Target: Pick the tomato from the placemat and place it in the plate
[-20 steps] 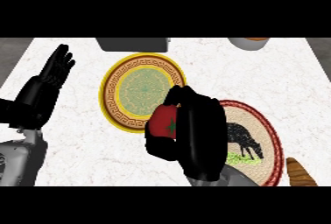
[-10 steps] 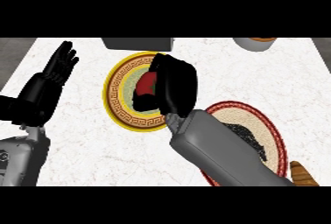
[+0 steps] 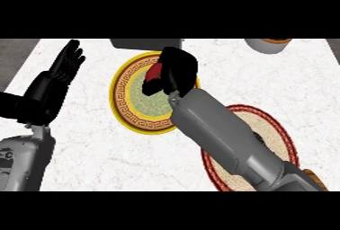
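Observation:
A red tomato [image 3: 154,73] shows as a small patch under my right hand [image 3: 176,72], whose black fingers curl round it and hide most of it. The hand hangs over the upper right part of the plate [image 3: 133,101], a round dish with a yellow rim, a Greek-key band and a green centre. My grey right forearm [image 3: 225,134] runs from the lower right across the round beige placemat [image 3: 275,130] with its red border. My left hand [image 3: 63,67] rests open at the left edge, fingers pointing up.
A grey box-like object [image 3: 136,43] sits at the back edge behind the plate. At the back right stands a bowl [image 3: 269,45]. A brown wooden thing [image 3: 317,179] peeks out at the lower right. White marble counter [image 3: 100,152] spreads around.
My right hand has carried the tomato from above the placemat's left edge up and left over the plate, reaching farther back. The left hand has stayed where it was.

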